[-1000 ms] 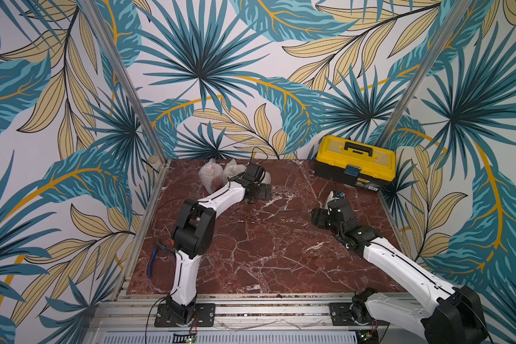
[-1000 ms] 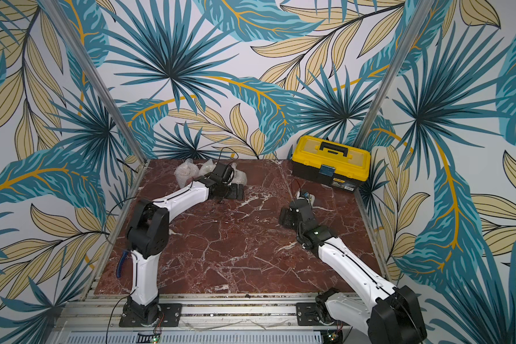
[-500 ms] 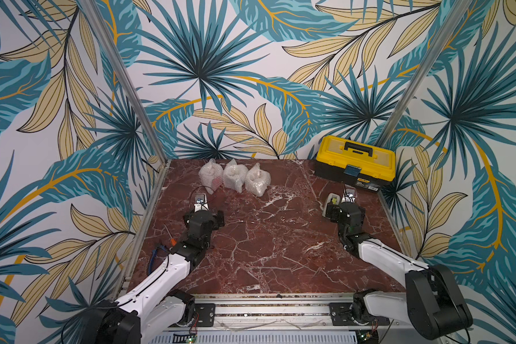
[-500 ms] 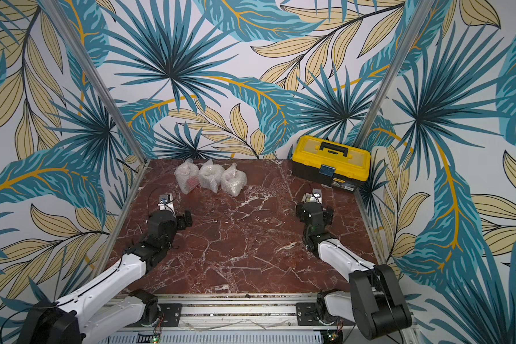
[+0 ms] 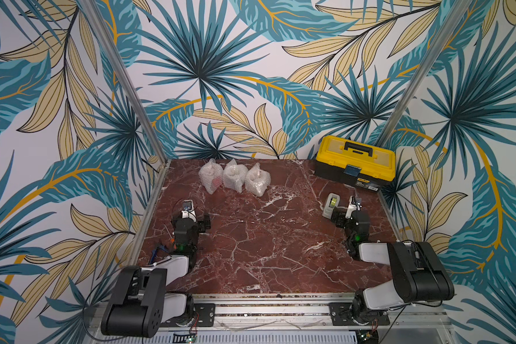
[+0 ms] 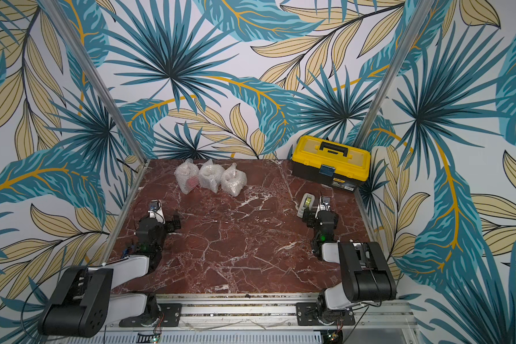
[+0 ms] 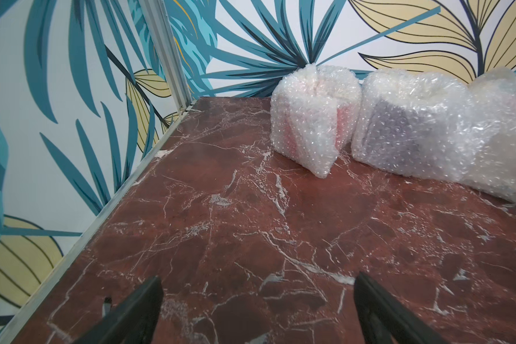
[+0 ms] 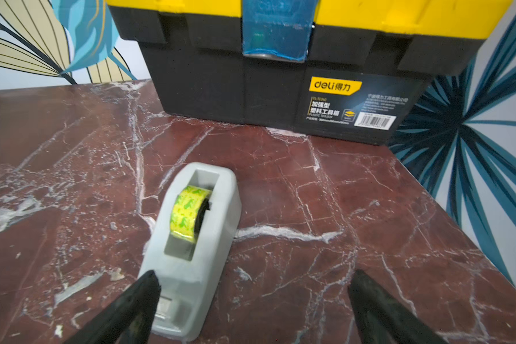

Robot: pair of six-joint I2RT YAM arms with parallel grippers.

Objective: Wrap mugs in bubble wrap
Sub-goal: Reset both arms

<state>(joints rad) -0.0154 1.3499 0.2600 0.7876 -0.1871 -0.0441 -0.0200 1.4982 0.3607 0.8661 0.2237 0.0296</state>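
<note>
- Three mugs (image 7: 289, 134), each bundled in bubble wrap (image 7: 414, 98), stand in a touching row along the table's (image 5: 265, 244) far edge, toward its far-left corner.
- Red and lavender show through two bundles; the third mug's colour cannot be made out.
- The left gripper (image 7: 256, 286) hovers empty and wide open near the left edge, well apart from the row.
- The right gripper (image 8: 253, 280), equally wide and empty, sits just beside the tape dispenser (image 8: 191, 238), near the toolbox (image 5: 355, 160).
- The bundles are likely soft and slick outside and breakable within, so the best hold is low across the body.
</note>
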